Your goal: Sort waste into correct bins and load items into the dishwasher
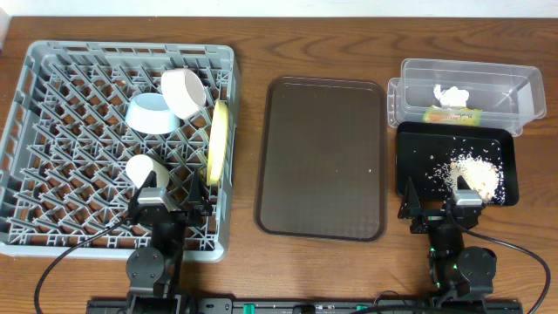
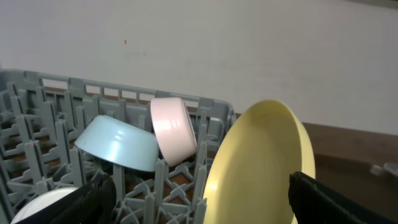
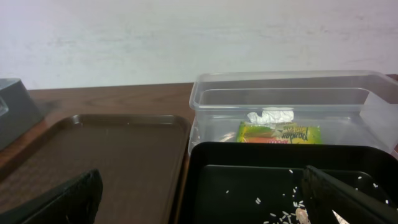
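Note:
The grey dish rack [image 1: 52,174] holds a light blue bowl [image 1: 150,114], a pink bowl [image 1: 184,92], a small white cup [image 1: 142,167] and a yellow plate [image 1: 218,144] standing on edge. My left gripper [image 1: 170,208] is open and empty over the rack's front; its wrist view shows the plate [image 2: 261,168], blue bowl [image 2: 118,144] and pink bowl [image 2: 173,129]. The clear tub [image 1: 497,78] holds the napkin [image 1: 451,94] and wrapper [image 1: 453,115]. The black tray [image 1: 418,148] holds rice scraps [image 1: 475,173]. My right gripper [image 1: 440,208] is open and empty at its front edge. Chopsticks are out of view.
A dark brown serving tray [image 1: 323,157] lies between the rack and the bins, with a few rice grains on it. The right wrist view shows it [image 3: 93,149] left of the black tray [image 3: 249,155] and the clear tub [image 3: 286,93].

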`<state>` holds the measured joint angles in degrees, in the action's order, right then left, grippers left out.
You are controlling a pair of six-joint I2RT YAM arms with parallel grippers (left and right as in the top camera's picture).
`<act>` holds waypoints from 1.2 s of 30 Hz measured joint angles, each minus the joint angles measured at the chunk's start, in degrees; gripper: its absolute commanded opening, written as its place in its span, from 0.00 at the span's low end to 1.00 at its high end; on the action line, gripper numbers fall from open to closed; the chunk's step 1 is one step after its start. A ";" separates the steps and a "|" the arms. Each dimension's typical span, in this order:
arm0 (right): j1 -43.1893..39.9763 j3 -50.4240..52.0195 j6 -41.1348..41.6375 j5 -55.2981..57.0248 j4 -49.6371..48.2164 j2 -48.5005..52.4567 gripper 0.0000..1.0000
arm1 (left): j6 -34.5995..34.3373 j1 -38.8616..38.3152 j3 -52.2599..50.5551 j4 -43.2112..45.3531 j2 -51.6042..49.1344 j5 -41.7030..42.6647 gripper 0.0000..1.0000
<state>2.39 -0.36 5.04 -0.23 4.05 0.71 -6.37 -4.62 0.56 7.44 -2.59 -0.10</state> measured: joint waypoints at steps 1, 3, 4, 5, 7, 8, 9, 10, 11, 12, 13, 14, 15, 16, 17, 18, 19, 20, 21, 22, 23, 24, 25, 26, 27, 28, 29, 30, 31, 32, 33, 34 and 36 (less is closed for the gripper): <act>0.00 0.00 0.00 0.00 -0.02 0.00 0.99 | 0.31 0.00 0.00 -1.01 0.31 -0.11 0.90; 0.00 0.00 0.00 0.00 -0.02 0.00 0.99 | 0.66 0.00 -0.02 -3.58 1.22 -0.15 0.90; 0.00 0.00 0.00 0.00 0.00 0.00 0.99 | 0.68 0.00 -0.02 -5.42 1.62 -0.20 0.90; 0.00 0.00 0.00 0.00 -0.02 0.00 0.99 | 0.63 0.00 -0.11 -7.13 1.81 -0.20 0.90; 0.00 0.00 0.00 0.00 0.00 0.00 0.99 | 0.35 0.00 0.11 -8.31 1.86 0.07 0.90; 0.00 0.00 0.00 0.00 -0.02 -0.02 0.99 | 0.11 0.00 0.26 -8.57 1.92 0.17 0.90; 0.00 0.00 0.00 0.00 -0.02 -0.02 0.99 | -0.09 0.00 0.31 -8.70 1.97 0.17 0.90; 0.00 0.00 0.00 0.00 -0.02 -0.02 0.99 | -0.31 0.00 0.33 -8.72 1.97 0.20 0.90; 0.00 0.00 0.00 0.00 -0.02 -0.02 0.99 | -0.42 0.00 0.33 -8.72 1.97 0.20 0.90; 0.00 0.00 0.00 0.00 -0.02 -0.02 0.99 | -0.57 0.00 0.33 -8.74 1.97 0.20 0.90; 0.00 0.00 0.00 0.00 -0.02 -0.02 0.99 | -0.74 0.00 0.33 -8.74 1.97 0.20 0.90; 0.00 0.00 0.00 0.00 -0.02 -0.02 0.99 | -0.87 0.00 0.33 -8.74 1.97 0.20 0.90; 0.00 0.00 0.00 0.00 -0.02 -0.02 0.99 | -0.96 0.00 0.33 -8.74 1.97 0.20 0.90; 0.00 0.00 0.00 0.00 -0.02 -0.02 1.00 | -1.07 0.00 0.35 -8.74 1.97 0.20 0.90; 0.00 0.00 0.00 0.00 -0.02 -0.02 0.99 | -1.11 0.00 0.35 -8.74 1.97 0.20 0.90; 0.00 0.00 0.00 0.00 -0.02 -0.02 0.99 | -1.11 0.00 0.35 -8.76 1.97 0.20 0.90; 0.00 0.00 0.00 0.00 -0.02 -0.02 0.99 | -1.11 0.00 0.35 -8.74 1.97 0.20 0.90; 0.00 0.00 0.00 0.00 -0.02 -0.02 0.99 | -1.11 0.00 0.35 -8.74 1.97 0.20 0.90; 0.00 0.00 0.00 0.00 -0.02 -0.02 0.99 | -1.11 0.00 0.35 -8.74 1.97 0.20 0.90; 0.00 0.00 0.00 0.00 -0.02 -0.02 0.99 | -1.11 0.00 0.35 -8.74 1.97 0.20 0.90; 0.00 0.00 0.00 0.00 -0.02 -0.02 0.99 | -1.11 0.00 0.35 -8.76 1.97 0.20 0.90; 0.00 0.00 0.00 0.00 -0.02 -0.02 0.99 | -1.14 0.00 0.35 -8.74 1.97 0.20 0.90; 0.00 0.00 0.00 0.00 -0.02 -0.02 0.99 | -1.14 0.00 0.35 -8.74 1.97 0.20 0.90; 0.00 0.00 0.00 0.00 -0.02 -0.02 0.99 | -1.11 0.00 0.35 -8.76 1.97 0.20 0.90; 0.00 0.00 0.00 0.00 0.00 -0.02 0.99 | -1.14 0.00 0.35 -8.76 1.97 0.20 0.90; 0.00 0.00 0.00 0.00 -0.02 -0.02 0.99 | -1.14 0.00 0.35 -8.76 1.97 0.20 0.90; 0.00 0.00 0.00 0.00 -0.02 -0.02 0.99 | -1.14 0.00 0.35 -8.76 1.97 0.20 0.90; 0.00 0.00 0.00 0.00 -0.02 -0.02 0.99 | -1.14 0.00 0.35 -8.76 1.97 0.20 0.90; 0.00 0.00 0.00 0.00 -0.02 -0.02 0.99 | -1.14 0.00 0.35 -8.76 1.97 0.20 0.90; 0.00 0.00 0.00 0.00 -0.02 -0.02 0.99 | -1.14 0.00 0.35 -8.76 1.97 0.20 0.90; 0.00 0.00 0.00 0.00 0.00 -0.02 0.99 | -1.14 0.00 0.35 -8.76 1.97 0.20 0.90; 0.00 0.00 0.00 0.00 -0.02 -0.02 0.99 | -1.14 0.00 0.35 -8.76 1.97 0.20 0.90; 0.00 0.00 0.00 0.00 -0.02 -0.02 0.99 | -1.14 0.00 0.37 -8.76 1.97 0.20 0.90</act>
<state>2.39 -0.36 5.04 -0.23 4.03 0.69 -7.51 -4.62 0.93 -1.32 -0.62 0.10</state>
